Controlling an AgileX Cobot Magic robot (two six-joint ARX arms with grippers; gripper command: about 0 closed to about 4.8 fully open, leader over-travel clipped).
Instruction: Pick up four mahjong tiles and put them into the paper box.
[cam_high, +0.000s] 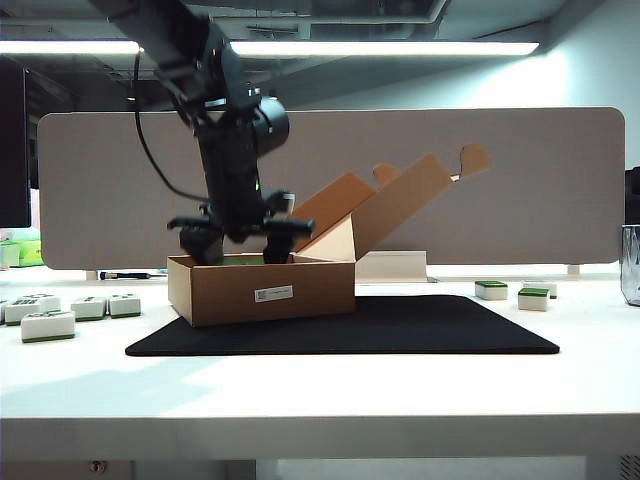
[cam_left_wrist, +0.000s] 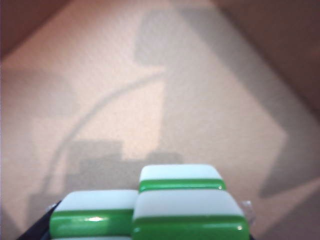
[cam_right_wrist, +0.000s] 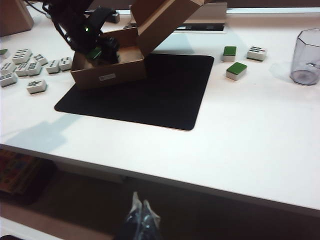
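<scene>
Left gripper (cam_high: 240, 240) inside open paper box (cam_high: 260, 290), fingertips below rim, jaws spread wide, clamped on stack of mahjong tiles (cam_left_wrist: 165, 205); tiles fill near edge of left wrist view, green bands showing, brown box floor behind. Box sits on black mat (cam_high: 400, 325), at mat's 9 o'clock end in exterior view, lid flap tilted up toward 2 o'clock. Loose face-up tiles (cam_high: 60, 312) on table at box's 9 o'clock. Green-backed tiles (cam_high: 515, 293) at 3 o'clock. Right gripper (cam_right_wrist: 142, 212) off table edge, fingertips together, holding nothing.

Low frontal, two wrist views
</scene>
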